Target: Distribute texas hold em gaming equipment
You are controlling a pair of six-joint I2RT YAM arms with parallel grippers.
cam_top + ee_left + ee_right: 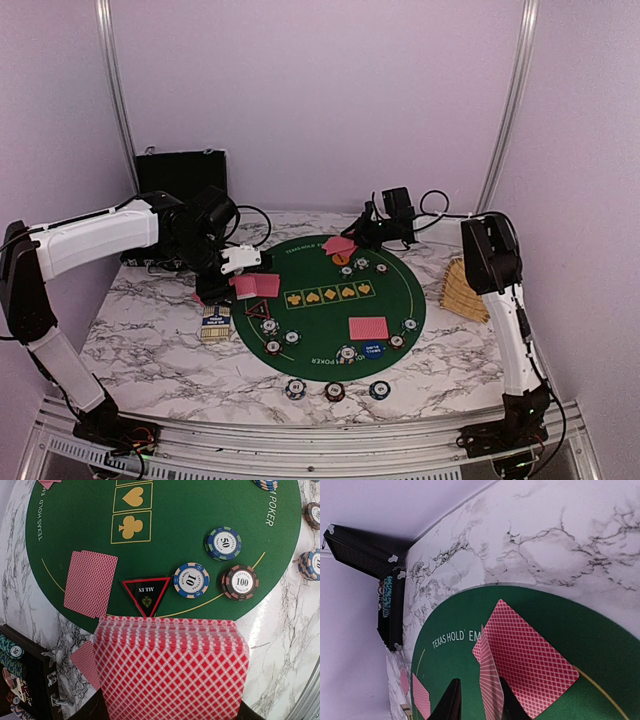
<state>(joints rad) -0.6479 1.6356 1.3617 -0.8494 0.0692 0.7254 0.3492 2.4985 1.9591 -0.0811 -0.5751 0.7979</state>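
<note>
My left gripper [250,278] is shut on a thick deck of red-backed playing cards [170,670] and hovers over the green mat's [320,275] left edge. Just beyond the deck lie the black red-rimmed triangle [146,594], two overlapping cards and three poker chips [191,579]. At the mat's far edge my right gripper [480,707] stands open. One card [490,685] stands on edge between its fingers, leaning on the right finger [510,705]. Beside it another card [535,665] lies flat on the mat. A further card [368,328] and a blue button disc [372,349] lie at the near right.
The black hinged case [182,165] stands open at the back left. A tan slatted wooden object [465,290] sits right of the mat, under the right arm. A card box [216,323] lies left of the mat, and three chip stacks [334,390] stand in front of the mat.
</note>
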